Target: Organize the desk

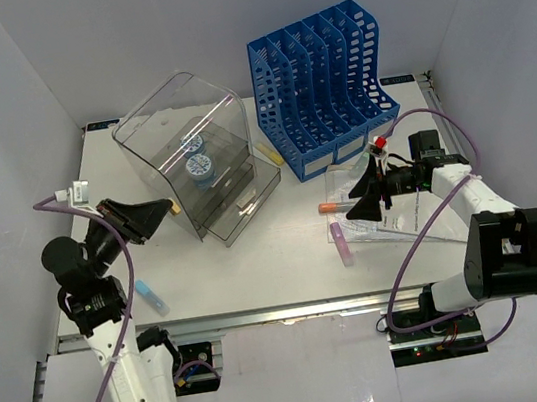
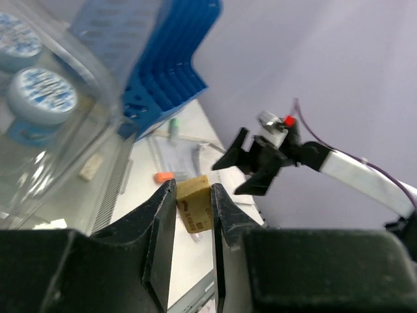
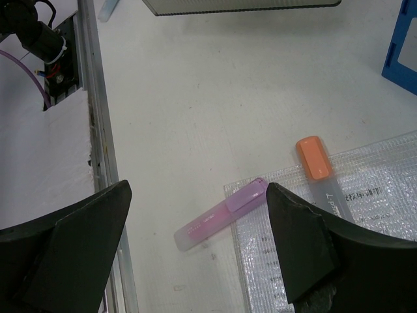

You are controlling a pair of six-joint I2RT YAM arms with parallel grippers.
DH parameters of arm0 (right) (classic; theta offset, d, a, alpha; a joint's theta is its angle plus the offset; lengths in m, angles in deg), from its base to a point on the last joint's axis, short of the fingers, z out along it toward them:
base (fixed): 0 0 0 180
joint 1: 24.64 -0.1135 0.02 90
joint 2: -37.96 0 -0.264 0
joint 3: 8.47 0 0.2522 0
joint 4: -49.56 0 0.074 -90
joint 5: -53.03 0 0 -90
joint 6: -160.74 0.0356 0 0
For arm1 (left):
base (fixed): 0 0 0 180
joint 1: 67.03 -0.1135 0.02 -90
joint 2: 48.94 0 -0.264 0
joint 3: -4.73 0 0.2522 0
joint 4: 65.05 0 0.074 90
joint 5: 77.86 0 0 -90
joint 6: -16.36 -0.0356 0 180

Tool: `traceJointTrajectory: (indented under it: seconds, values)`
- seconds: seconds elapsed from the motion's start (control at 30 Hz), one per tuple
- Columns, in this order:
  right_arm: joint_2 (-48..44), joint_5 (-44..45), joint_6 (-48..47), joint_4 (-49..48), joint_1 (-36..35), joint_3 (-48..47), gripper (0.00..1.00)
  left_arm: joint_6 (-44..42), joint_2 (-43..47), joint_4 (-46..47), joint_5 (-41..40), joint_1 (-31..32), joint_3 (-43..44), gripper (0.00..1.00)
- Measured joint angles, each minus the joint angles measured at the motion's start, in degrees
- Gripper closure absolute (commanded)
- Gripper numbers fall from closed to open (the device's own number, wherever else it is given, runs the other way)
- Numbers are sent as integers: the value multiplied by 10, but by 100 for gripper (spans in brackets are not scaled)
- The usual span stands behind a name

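Desk surface (image 1: 258, 263) lies beneath both tools. Our left tool (image 2: 193, 188) pinches a tan block (image 2: 194, 208), likely bound for the drawer box (image 1: 199, 130) ahead; our right tool (image 3: 197, 195), spread, hovers over the pink highlighter (image 3: 221, 214).

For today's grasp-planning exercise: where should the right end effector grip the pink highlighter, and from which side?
Likely mid-barrel of the pink highlighter, from straight above, closing across its narrow width: it lies flat and diagonal on the desk, one end at the clear pouch's edge.
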Motion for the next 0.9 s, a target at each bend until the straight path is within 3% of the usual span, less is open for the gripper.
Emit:
traceJointTrajectory:
  seconds: [0.2,0.3,0.47,0.6,0.73,0.9]
  values:
    - [8,7,-3,0,0,-1,10,77,21,180,-24,76,-39,100]
    - [9,12,-7,0,0,-1,10,50,-6,192,-65,144,-19,100]
    - [17,19,-10,0,0,-1,10,-80,-122,84,-182,358,73,100]
    - [21,26,-11,0,0,-1,10,-203,-234,-22,-333,504,168,100]
    - [21,29,-11,0,0,-2,10,-303,-329,-108,-476,568,250,100]
    - [21,32,-11,0,0,-2,10,-408,-411,-181,-641,582,309,100]
